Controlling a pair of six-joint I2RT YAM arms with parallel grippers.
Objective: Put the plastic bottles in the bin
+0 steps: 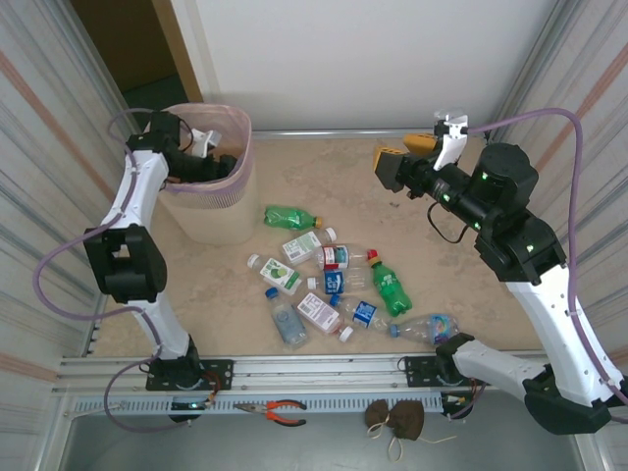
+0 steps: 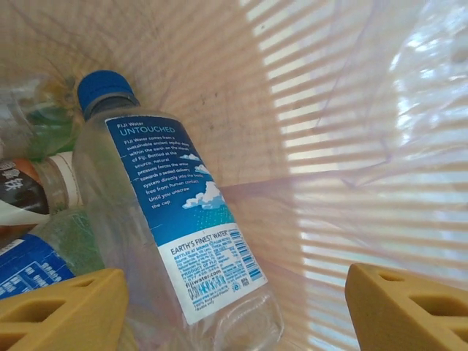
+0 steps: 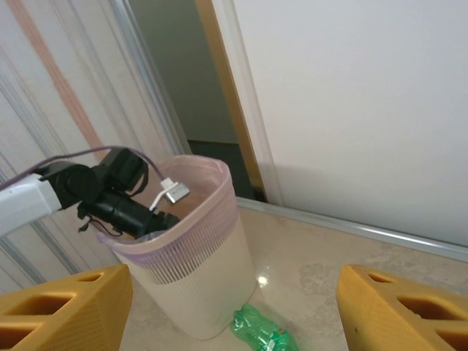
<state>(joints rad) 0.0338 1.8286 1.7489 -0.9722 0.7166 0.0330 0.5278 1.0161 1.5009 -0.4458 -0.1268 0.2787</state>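
White-and-black jointed arms (image 1: 134, 188), lilac cables (image 1: 575, 186), mustard-yellow ribbed fingers (image 3: 64, 308)

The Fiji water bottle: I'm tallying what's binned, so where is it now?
In the left wrist view, the Fiji water bottle lies inside the bin, against its pink liner, blue cap up-left, other bottles at its left.

Left arm (image 1: 135, 196) stretched forward, left fingers (image 2: 62, 311) spread; right arm (image 1: 510, 231) raised, right fingers (image 3: 398, 307) spread.

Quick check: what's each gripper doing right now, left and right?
Left gripper: open inside the bin, holding nothing; a water bottle lies loose beyond its fingers.
Right gripper: open, empty.
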